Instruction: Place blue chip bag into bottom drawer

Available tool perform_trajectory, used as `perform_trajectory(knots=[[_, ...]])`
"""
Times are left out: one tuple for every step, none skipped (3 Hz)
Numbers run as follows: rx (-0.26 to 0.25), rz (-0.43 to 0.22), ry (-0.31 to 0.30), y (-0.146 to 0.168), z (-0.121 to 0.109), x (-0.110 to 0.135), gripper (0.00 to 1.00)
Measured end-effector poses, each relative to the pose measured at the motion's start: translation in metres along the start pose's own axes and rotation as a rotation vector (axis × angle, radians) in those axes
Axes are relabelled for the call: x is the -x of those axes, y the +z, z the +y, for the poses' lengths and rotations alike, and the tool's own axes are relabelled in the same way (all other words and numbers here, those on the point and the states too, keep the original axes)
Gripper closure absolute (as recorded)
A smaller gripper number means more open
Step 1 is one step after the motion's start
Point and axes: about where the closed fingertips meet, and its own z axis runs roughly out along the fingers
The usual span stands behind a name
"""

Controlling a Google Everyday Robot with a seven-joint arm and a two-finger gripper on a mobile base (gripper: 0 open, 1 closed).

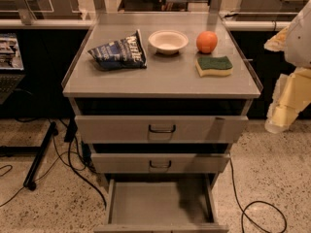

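Note:
The blue chip bag (119, 52) lies crinkled on the left of the grey cabinet top (160, 79), white lettering up. The bottom drawer (160, 203) is pulled out, showing its grey floor with nothing in it. The two upper drawers with dark loop handles are shut. My gripper (278, 118) hangs at the right edge of the camera view, beside the cabinet's right side, above the top's level and far from the bag. It holds nothing that I can see.
A white bowl (168, 41), an orange (206, 41) and a green-and-yellow sponge (214, 66) sit on the cabinet top right of the bag. Cables (252, 208) run over the speckled floor on both sides. A black stand leg (39, 154) is at the left.

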Motion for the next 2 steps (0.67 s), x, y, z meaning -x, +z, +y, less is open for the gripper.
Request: perform_trajectory(knots=[[0.000, 0.000, 0.000, 0.000, 0.000, 0.000, 0.00], [-0.017, -0.041, 0.018, 0.007, -0.001, 0.011, 0.00]])
